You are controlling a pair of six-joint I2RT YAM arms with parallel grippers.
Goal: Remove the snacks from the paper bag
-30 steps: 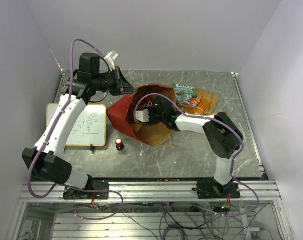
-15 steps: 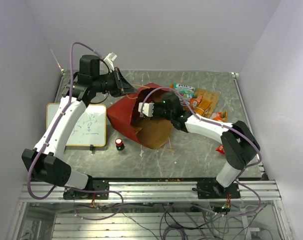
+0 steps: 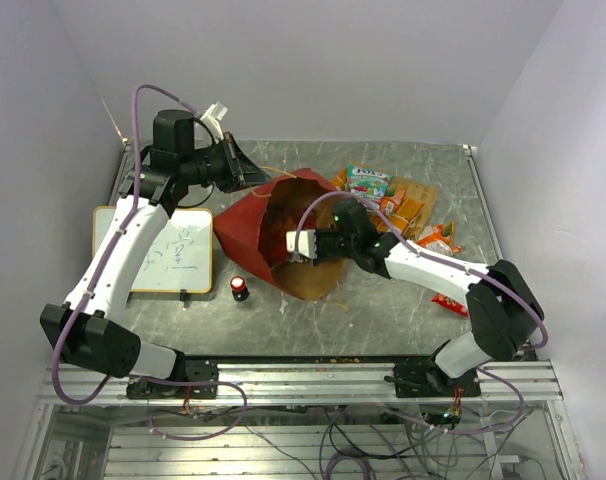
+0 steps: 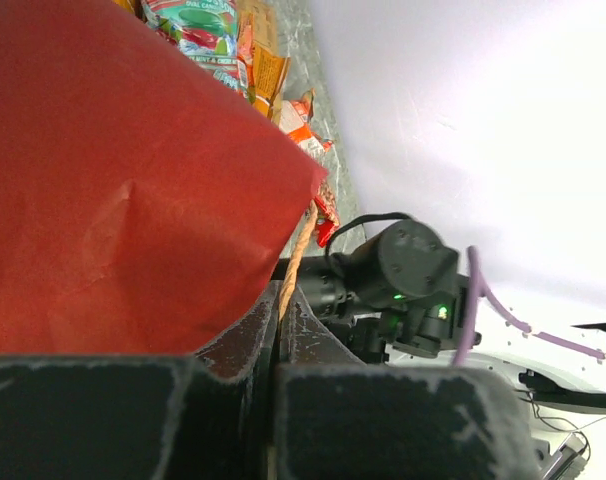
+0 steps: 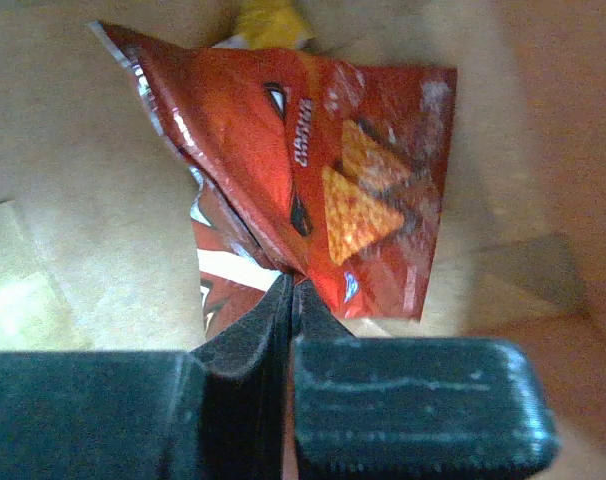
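Paper bag [image 3: 245, 225]: centre of top view, lying open on table [image 3: 383, 310]; cord handle clamped in left gripper [image 4: 275, 305].
Red Doritos chip bag [image 5: 348, 185]: inside the paper bag, its lower edge pinched by right gripper [image 5: 291, 290].
Loose snacks [image 3: 398, 200]: upper right, beside the bag.

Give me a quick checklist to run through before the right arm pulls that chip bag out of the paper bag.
1. The right claw is shut on the red chip bag: ok, pinching a fold at its lower edge.
2. The left claw is holding the paper bag: ok, closed on the cord handle.
3. Bag mouth open toward the right arm: ok.
4. Grip firm enough for the pull: cannot tell.
5. Nothing else left inside: not ok, a yellow item shows behind the chip bag.
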